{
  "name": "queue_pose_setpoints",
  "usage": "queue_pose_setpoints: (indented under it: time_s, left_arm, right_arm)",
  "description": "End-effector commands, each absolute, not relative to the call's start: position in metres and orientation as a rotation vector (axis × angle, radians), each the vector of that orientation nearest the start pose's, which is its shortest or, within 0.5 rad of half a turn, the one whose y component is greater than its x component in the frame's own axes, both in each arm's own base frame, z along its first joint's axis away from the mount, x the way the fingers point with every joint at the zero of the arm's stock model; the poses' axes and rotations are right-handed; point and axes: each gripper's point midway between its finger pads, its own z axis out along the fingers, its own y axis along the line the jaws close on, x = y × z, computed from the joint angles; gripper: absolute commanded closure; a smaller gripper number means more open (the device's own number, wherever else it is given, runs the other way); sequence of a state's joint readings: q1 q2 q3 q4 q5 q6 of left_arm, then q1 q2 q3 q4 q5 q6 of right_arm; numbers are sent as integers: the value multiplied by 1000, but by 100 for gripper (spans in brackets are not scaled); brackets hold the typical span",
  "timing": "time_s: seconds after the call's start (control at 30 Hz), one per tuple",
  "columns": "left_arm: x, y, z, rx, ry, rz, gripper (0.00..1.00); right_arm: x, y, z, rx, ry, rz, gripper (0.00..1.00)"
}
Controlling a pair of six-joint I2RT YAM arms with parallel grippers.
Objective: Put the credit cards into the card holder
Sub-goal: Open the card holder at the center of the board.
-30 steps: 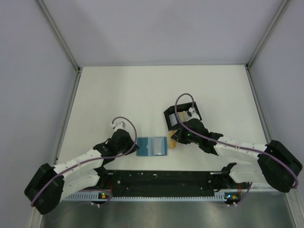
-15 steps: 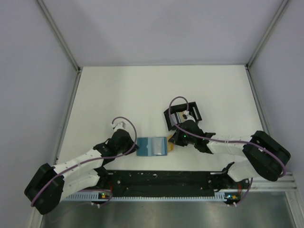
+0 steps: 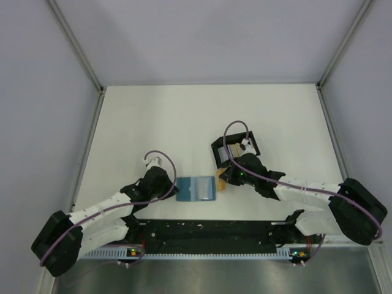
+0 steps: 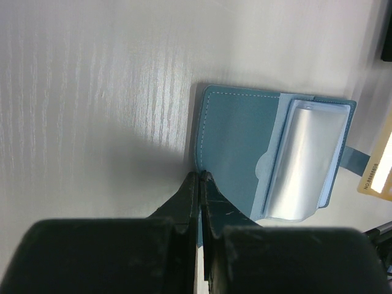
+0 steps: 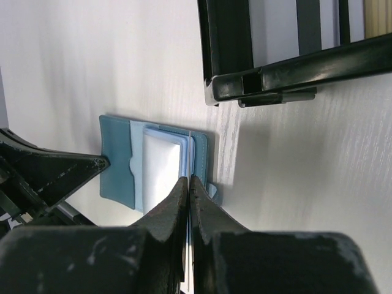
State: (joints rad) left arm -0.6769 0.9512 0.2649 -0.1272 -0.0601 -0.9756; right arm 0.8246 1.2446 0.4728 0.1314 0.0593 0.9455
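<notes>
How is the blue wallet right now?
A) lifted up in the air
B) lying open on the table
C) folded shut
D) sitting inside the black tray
B: the wallet lies spread open on the table, its clear pocket showing, apart from the black tray.

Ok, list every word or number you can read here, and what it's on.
Card: one printed line along its edge that seems to start "NO."; the digits after it are too blurred to read.
Wallet: no text.
Tray: no text.
</notes>
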Motion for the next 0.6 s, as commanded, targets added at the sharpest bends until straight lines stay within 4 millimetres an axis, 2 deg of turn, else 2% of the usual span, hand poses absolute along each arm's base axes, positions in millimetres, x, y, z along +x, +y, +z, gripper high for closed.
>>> queue_pose_setpoints:
  time_s: [0.0,0.1,0.33,0.43,0.57]
  left_arm:
    - [183,-174,22,-406,2447,-675,100]
    - [183,-175,23,-407,2446,-681,100]
    - [183,-175,23,-407,2446,-681,100]
    - [183,-175,22,-406,2442,-686,100]
    - [182,-176,20,-407,2445,-692,100]
  right_arm:
    - [217,285,81,148,2324,961,100]
    - [213,288,66,159,2362,961,100]
    - [211,292,48,163,2404,948,100]
    - [211,292,42,165,2415,941,100]
    - [205,306,43,142,2422,1038,100]
